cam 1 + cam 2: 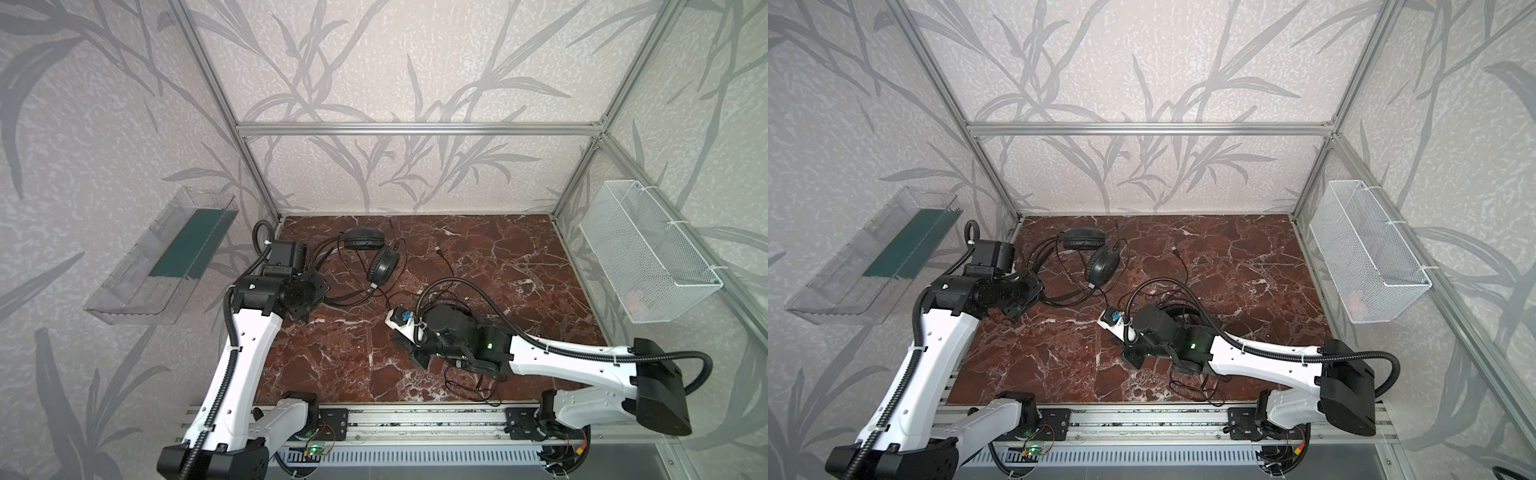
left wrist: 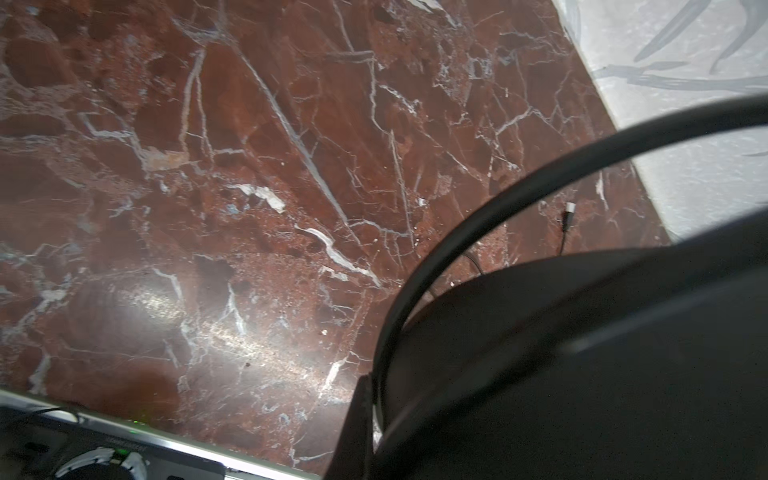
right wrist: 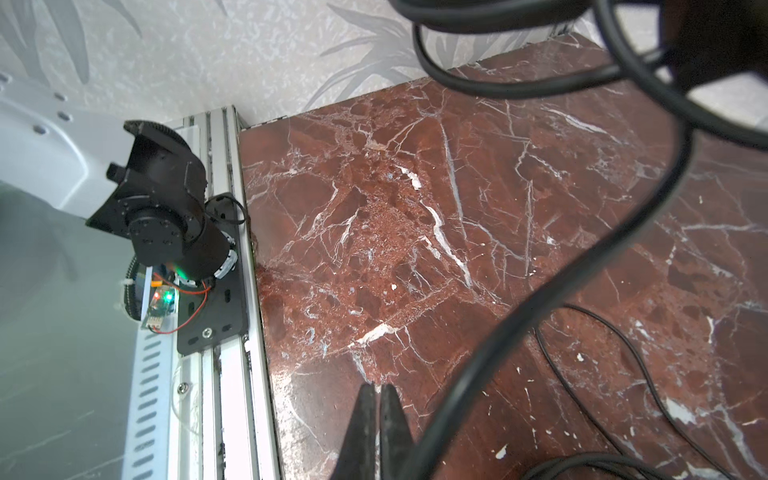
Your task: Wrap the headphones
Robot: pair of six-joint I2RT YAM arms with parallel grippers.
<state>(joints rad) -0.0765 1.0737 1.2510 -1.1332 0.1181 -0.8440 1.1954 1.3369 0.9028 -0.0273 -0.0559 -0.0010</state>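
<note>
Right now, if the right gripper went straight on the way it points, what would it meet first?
Probably the bare table: the right gripper, jaws shut, aims across open marble, with the cable off to its side. Depth is unclear, so where it would touch I cannot tell.

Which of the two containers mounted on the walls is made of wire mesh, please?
The white basket on the right wall in both top views; the tray on the left wall is clear plastic, with a dark green sheet inside.
</note>
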